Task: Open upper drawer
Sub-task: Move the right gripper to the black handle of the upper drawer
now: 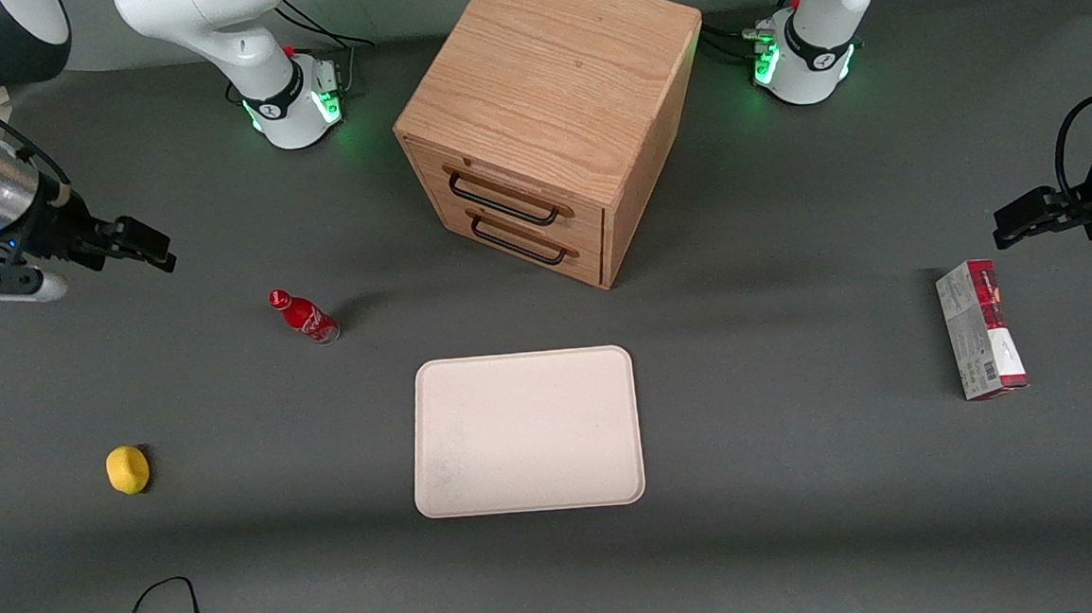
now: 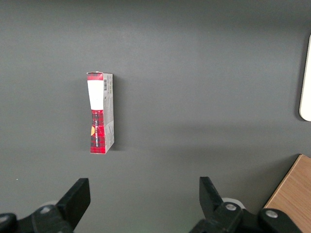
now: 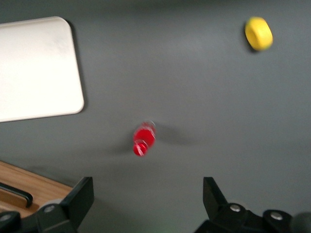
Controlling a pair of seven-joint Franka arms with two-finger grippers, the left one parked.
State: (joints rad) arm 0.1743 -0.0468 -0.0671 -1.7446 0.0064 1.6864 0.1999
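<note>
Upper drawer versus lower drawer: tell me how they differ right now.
The upper drawer sits directly under the wooden cabinet top; the lower drawer sits beneath it, next to the table. In the front view the upper drawer lies nearer the camera, the lower one farther. Both are shut, flush with the cabinet front, light oak, each with a long black bar handle. The gripper hangs open above the table toward the working arm's end, touching neither.

Probably a lab: bench-mounted robot arms (image 1: 236, 51).
</note>
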